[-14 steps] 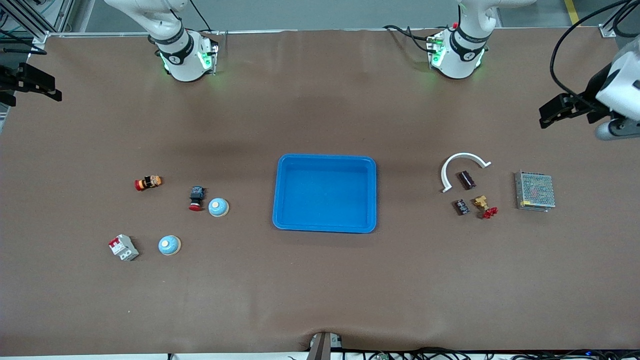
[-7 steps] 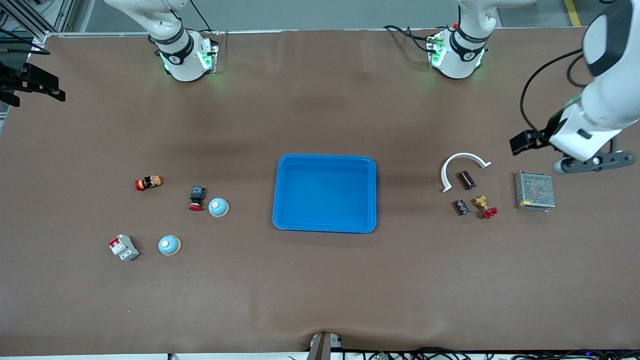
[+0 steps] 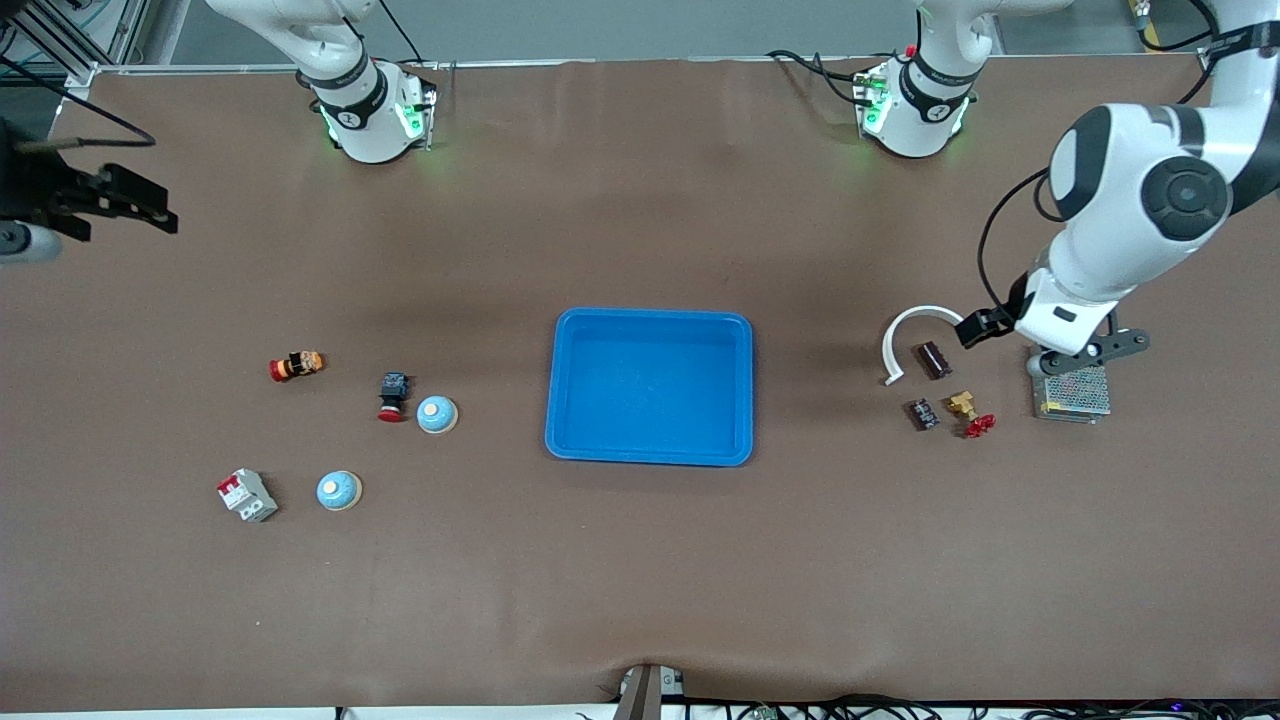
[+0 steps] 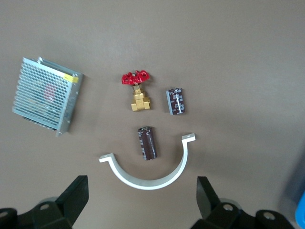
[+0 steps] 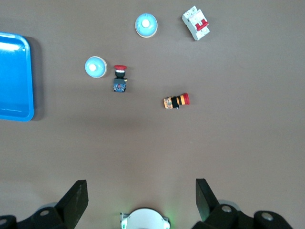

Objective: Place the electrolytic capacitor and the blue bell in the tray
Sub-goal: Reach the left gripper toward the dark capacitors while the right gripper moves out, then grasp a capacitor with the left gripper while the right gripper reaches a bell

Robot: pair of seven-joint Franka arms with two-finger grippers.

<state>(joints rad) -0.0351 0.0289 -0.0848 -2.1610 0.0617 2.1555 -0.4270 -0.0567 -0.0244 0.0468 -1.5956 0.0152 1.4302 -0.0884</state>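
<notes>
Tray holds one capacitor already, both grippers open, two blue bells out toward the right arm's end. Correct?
Not quite: the front view shows the tray holding nothing. Both capacitors lie on the table by the white bracket. The rest stands.

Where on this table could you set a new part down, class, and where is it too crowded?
The blue tray holds nothing. Bare table lies between it and the two blue bells, and along the edge nearest the front camera. It is crowded near the left arm's end: two capacitors, white bracket, brass valve and mesh box sit close together.
</notes>
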